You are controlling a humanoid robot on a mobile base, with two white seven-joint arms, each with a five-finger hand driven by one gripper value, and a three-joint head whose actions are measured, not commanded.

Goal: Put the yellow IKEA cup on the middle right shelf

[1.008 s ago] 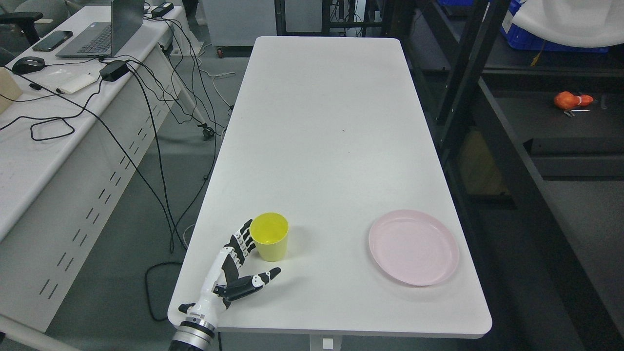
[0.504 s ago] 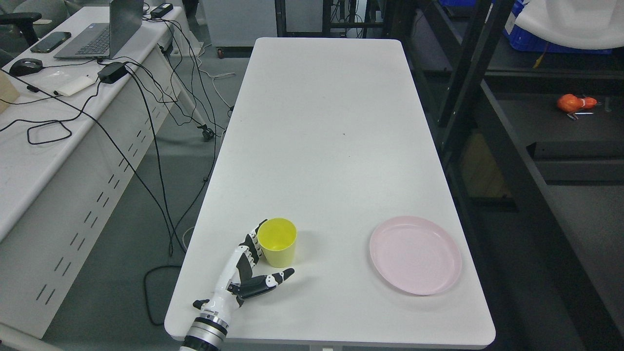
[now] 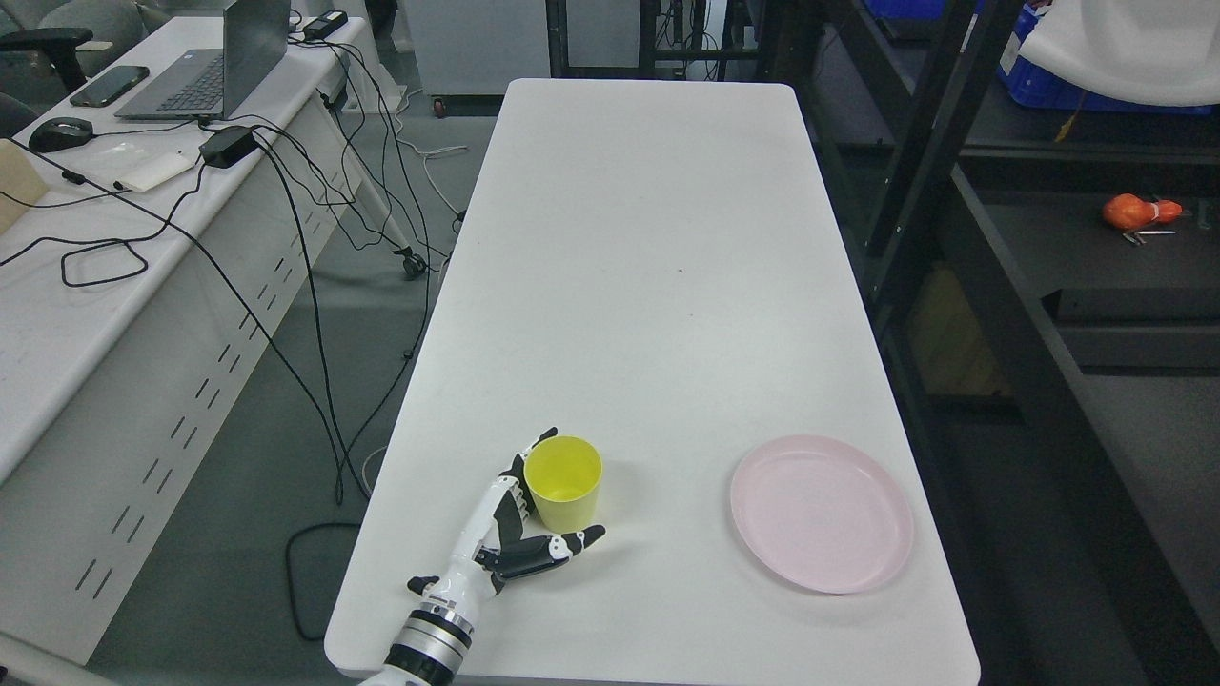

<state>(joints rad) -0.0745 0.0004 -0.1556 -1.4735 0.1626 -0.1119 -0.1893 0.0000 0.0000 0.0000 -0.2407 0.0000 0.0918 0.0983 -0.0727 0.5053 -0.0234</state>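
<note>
Leftmost, a side desk (image 3: 57,314) carried a laptop (image 3: 205,71) and trailing cables (image 3: 286,238), well apart from the work. On the white tabletop (image 3: 648,286), near its front-left corner, the left hand (image 3: 510,538) came in over the front edge. Its fingers (image 3: 518,472) were spread open along the left wall of the yellow IKEA cup (image 3: 563,482), apparently touching it, while the thumb (image 3: 562,548) reached under the cup's near side; nothing was gripped yet. The cup stood upright. Toward the front-right corner lay a pink plate (image 3: 822,513), clear of the cup. Right of the tabletop rose the dark shelf unit (image 3: 1010,314), holding an orange object (image 3: 1134,211). A closing squeeze from one side could likely tip or skate the light cup away, since the fingers only partly wrapped it.
</note>
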